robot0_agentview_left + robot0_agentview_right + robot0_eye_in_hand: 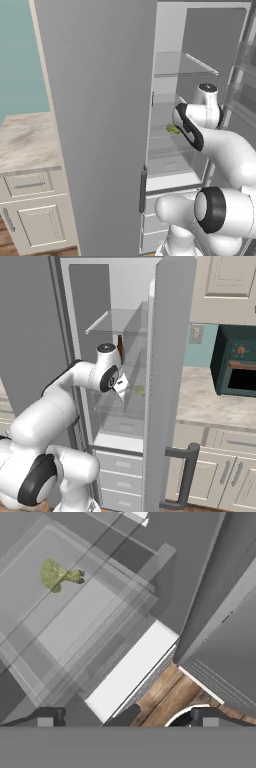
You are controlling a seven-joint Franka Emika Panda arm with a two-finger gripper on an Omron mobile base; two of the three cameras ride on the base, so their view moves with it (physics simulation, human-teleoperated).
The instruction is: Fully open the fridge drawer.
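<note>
- Kitchen with cream cabinets, a marbled worktop [210, 398] and one dark green oven [235, 363] – no readable writing anywhere.
- One fridge [100, 100], only the right grey door swung open.
- One fridge drawer [170, 164], low in the white interior beneath the glass shelves, looks pushed in.
- One green vegetable [59, 575] on a shelf.
- One gripper [125, 716] – fingertips spread, holding nothing, above the fridge's lower front edge.

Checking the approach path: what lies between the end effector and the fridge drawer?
In the right base view, only glass shelves separate the end effector from the translucent drawer.
</note>
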